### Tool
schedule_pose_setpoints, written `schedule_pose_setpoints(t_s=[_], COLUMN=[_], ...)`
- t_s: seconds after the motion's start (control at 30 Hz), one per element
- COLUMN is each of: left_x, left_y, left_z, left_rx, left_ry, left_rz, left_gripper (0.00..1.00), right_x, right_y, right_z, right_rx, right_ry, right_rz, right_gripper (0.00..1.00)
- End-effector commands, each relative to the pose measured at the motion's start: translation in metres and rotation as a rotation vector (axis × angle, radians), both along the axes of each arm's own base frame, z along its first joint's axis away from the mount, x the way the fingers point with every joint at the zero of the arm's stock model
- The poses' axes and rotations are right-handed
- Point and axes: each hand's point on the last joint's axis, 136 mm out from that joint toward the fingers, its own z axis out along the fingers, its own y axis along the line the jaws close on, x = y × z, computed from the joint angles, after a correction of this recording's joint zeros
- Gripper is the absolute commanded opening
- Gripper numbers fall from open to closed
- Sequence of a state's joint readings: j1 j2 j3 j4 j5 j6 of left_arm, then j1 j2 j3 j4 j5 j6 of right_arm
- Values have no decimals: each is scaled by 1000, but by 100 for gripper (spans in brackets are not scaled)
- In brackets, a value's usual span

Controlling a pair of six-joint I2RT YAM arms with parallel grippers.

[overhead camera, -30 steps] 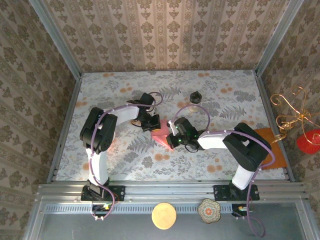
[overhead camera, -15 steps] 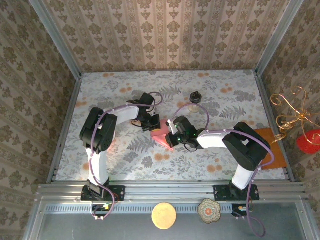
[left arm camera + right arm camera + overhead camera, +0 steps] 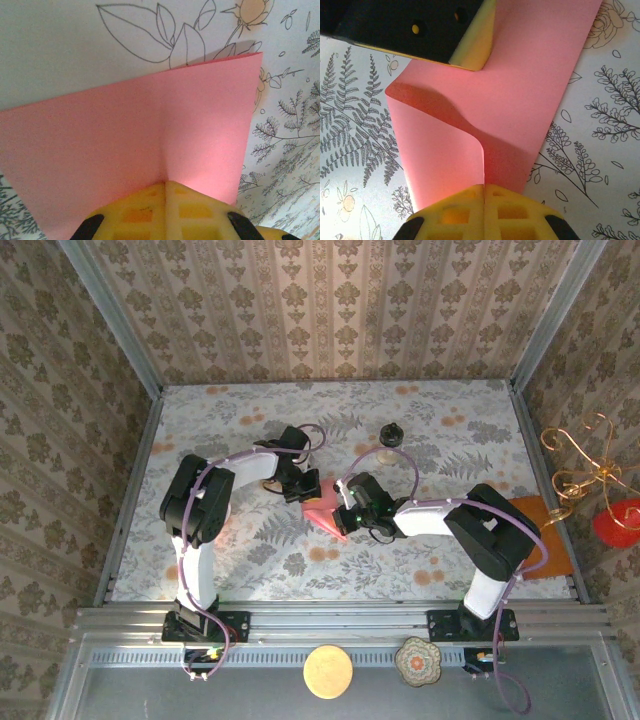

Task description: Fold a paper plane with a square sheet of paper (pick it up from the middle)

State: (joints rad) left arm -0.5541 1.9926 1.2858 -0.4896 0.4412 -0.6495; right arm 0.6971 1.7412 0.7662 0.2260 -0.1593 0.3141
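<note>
The square sheet of paper [image 3: 323, 515], salmon pink, is held between both grippers near the table's middle. My left gripper [image 3: 306, 488] is shut on its left edge. In the left wrist view the yellow fingers [image 3: 135, 210] meet at the gripper's tip [image 3: 165, 182], pinching the paper [image 3: 125, 130] along a crease. My right gripper [image 3: 346, 508] is shut on the near-right edge. In the right wrist view the gripper [image 3: 483, 186] clamps a curled-over flap of the paper [image 3: 530, 90], and the left gripper's fingers [image 3: 475, 47] bite the sheet's left edge.
A small dark-lidded jar [image 3: 390, 436] stands behind the grippers. A larger orange sheet [image 3: 545, 540] lies at the right edge, under the right arm's elbow. Patterned walls close in the table on three sides. Two round discs [image 3: 328, 671] sit on the front rail.
The right gripper has edged a little toward the left one, and the paper between them bows up more. The left gripper has stayed put.
</note>
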Motion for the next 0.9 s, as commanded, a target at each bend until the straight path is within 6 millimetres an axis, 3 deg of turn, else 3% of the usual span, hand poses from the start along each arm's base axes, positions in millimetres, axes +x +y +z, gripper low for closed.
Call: schedule_pose_setpoints(t_s=[0.0, 0.53, 0.87], left_x=[-13, -9, 4], left_y=[7, 3, 1], left_z=[-19, -10, 46], left_rx=[51, 34, -44], left_ry=[57, 38, -81], left_rz=[-20, -24, 79], left_gripper=[8, 8, 14], right_x=[4, -5, -15], right_y=[-6, -8, -13], right_z=[-7, -22, -27], right_rx=[-35, -58, -60], right_ry=[11, 70, 115], right_rz=[-25, -12, -11], right_gripper=[0, 0, 0])
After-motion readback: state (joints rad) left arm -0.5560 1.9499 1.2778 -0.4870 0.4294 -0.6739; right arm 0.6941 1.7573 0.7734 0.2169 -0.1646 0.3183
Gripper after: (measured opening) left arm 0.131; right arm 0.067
